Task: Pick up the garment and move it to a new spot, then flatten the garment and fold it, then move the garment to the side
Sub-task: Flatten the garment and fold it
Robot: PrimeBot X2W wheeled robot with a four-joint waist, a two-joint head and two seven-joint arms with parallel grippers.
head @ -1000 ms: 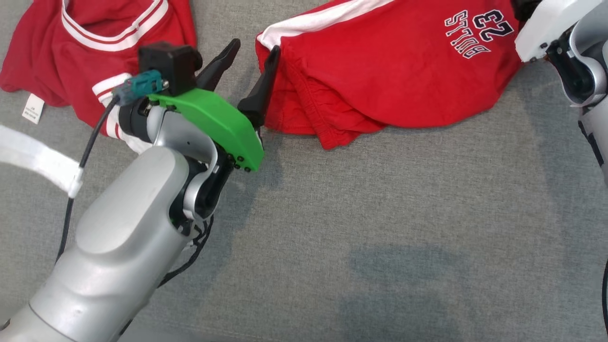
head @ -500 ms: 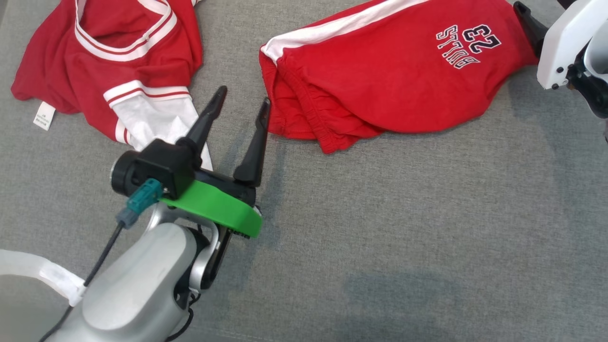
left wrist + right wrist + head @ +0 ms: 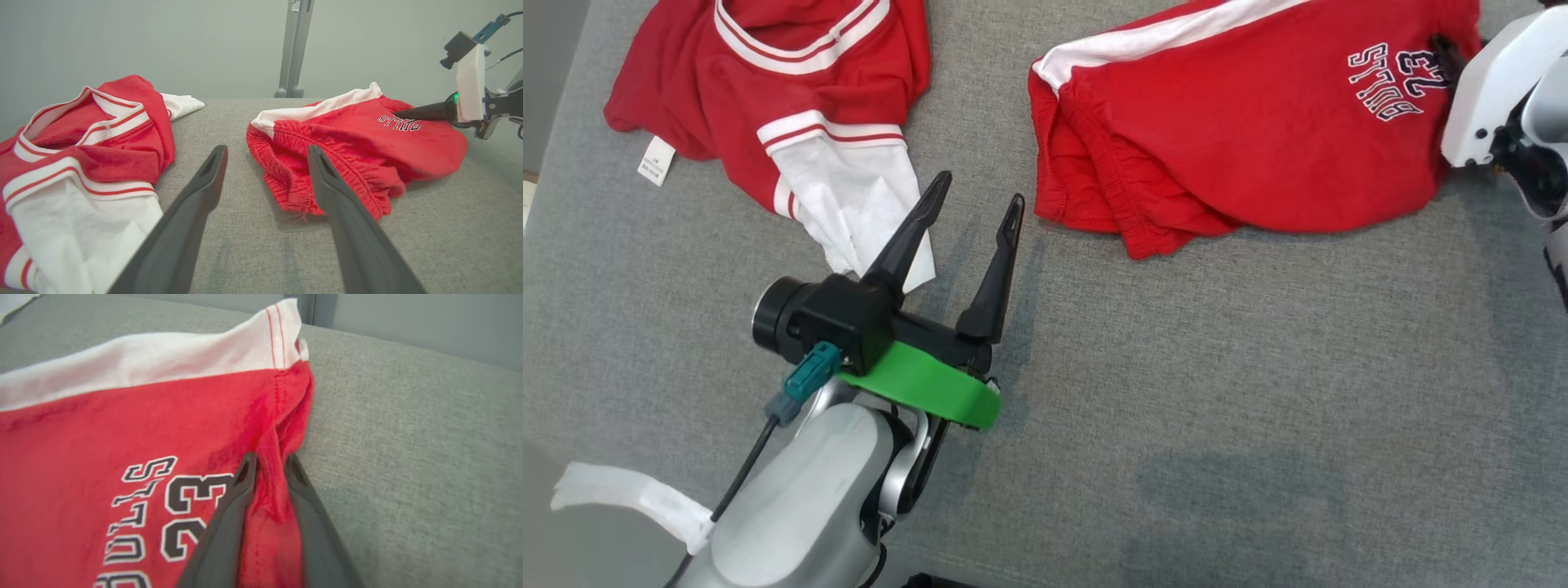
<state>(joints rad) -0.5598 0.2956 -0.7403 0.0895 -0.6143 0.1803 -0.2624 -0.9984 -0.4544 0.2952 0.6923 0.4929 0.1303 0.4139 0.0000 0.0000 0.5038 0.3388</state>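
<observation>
The garment, red shorts [image 3: 1241,139] with a white side stripe and "BULLS 23" print, lies bunched on the grey cushion at the upper right. My right gripper [image 3: 270,459] has its fingers closed on a raised fold of red cloth at the hem, beside the print; in the head view its dark fingers [image 3: 1444,51] press into that end of the shorts. My left gripper [image 3: 978,189] is open and holds nothing, its tips just left of the elastic waistband [image 3: 286,171]. From the left wrist, the left gripper [image 3: 266,150] points at the gap between the two garments.
A red and white jersey [image 3: 792,98] with a white sleeve lies at the upper left, close to my left fingers. The grey cushion [image 3: 1217,392] is bare in front. A wall and a grey post [image 3: 295,45] stand behind the cushion's far edge.
My right gripper has closed onto the shorts' hem. My left gripper, still open, has drawn back from the waistband toward me. The head view has shifted.
</observation>
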